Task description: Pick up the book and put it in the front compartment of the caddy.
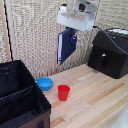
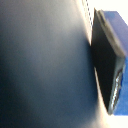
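In the exterior view the gripper [image 1: 73, 36] hangs high above the wooden table [image 1: 95, 95], beneath the white wrist housing, and its fingers are clamped on the top edge of the book [image 1: 65, 45]. The book dangles straight below the hand, nearly upright with a slight tilt, well clear of the tabletop and in front of the woven backdrop. Down on the table, the small blue bowl [image 1: 44, 83] and the red cup [image 1: 63, 92] sit near each other, well below the book. The caddy [image 1: 20, 100] stands at the exterior view's left, open, its dividing wall separating the two sections; the front compartment [image 1: 22, 107] is the nearer one. A black boxy appliance [image 1: 109, 52] sits at the exterior view's right. In the wrist view the book [image 2: 45, 65] fills most of the picture as a dark, blurred navy surface pressed close to the camera, with one black finger [image 2: 107, 60] lying flat against it.
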{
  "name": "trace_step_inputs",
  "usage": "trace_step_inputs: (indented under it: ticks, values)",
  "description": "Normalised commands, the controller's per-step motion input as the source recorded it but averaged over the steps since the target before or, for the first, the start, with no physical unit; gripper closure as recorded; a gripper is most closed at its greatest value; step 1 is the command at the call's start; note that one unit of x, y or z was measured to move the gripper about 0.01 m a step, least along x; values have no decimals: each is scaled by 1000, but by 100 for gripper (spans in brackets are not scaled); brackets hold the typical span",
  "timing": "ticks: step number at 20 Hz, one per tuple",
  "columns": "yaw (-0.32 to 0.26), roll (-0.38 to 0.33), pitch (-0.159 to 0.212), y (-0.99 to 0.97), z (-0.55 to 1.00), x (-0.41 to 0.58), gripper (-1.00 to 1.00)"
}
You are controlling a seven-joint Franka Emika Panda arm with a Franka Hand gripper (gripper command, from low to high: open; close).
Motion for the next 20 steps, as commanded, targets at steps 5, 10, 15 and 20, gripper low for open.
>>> trace_step_inputs:
  ticks: [5,10,15,20]
  values:
    - [-163,0,2,591,311,0,100]
    - [-107,-5,27,741,155,0,100]
    - [-87,-16,30,797,123,0,100]
    - [-81,-13,38,793,187,0,100]
